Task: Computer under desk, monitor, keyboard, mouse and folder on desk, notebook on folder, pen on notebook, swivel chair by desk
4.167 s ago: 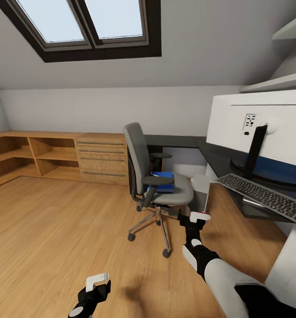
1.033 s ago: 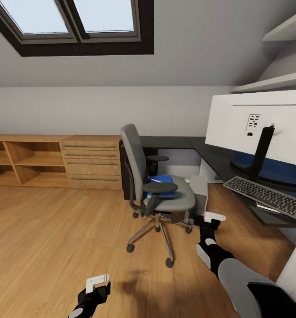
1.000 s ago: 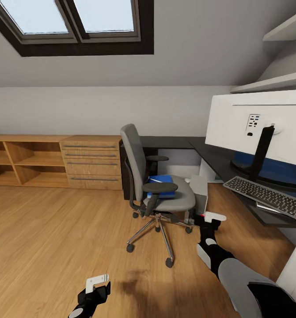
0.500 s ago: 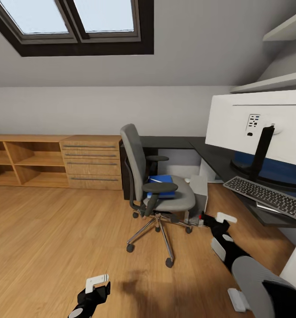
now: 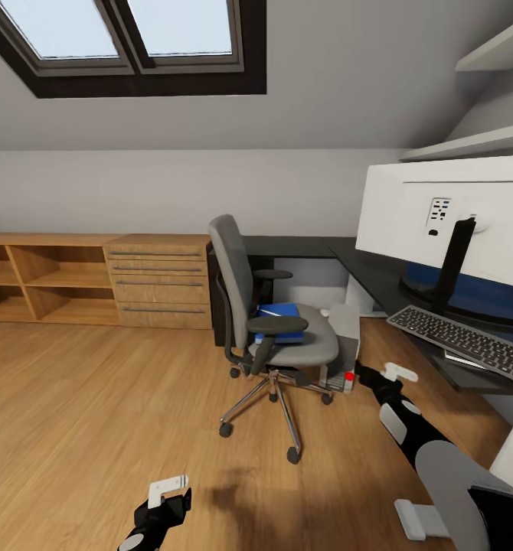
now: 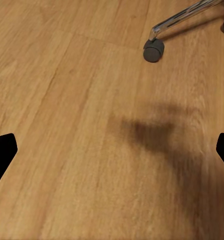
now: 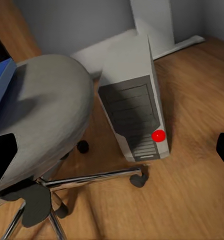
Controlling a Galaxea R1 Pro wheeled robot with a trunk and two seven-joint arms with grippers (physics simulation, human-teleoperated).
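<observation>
While the left claw (image 5: 167,490) hangs low over the wooden floor (image 5: 96,398) with nothing in it, its dark fingertips (image 6: 1,150) stand wide apart at the edges of the left wrist view, released. Further left against the wall stand a wooden shelf unit (image 5: 34,279) and a chest of drawers (image 5: 161,282). Right of these, the grey swivel chair (image 5: 276,337) stands on the floor with a blue folder (image 5: 281,315) lying on its seat; one of its castors (image 6: 153,50) shows close by in the left wrist view. Just beside the chair on its right, the grey computer (image 7: 137,117) stands upright on the floor with a red light low on its front. The right claw (image 5: 379,373) reaches toward it, spread open and empty, apart from the case. Further right, the dark worktop (image 5: 379,279) carries the white monitor (image 5: 448,222) on its black stand, and the keyboard (image 5: 463,342) lies just in front of that stand.
</observation>
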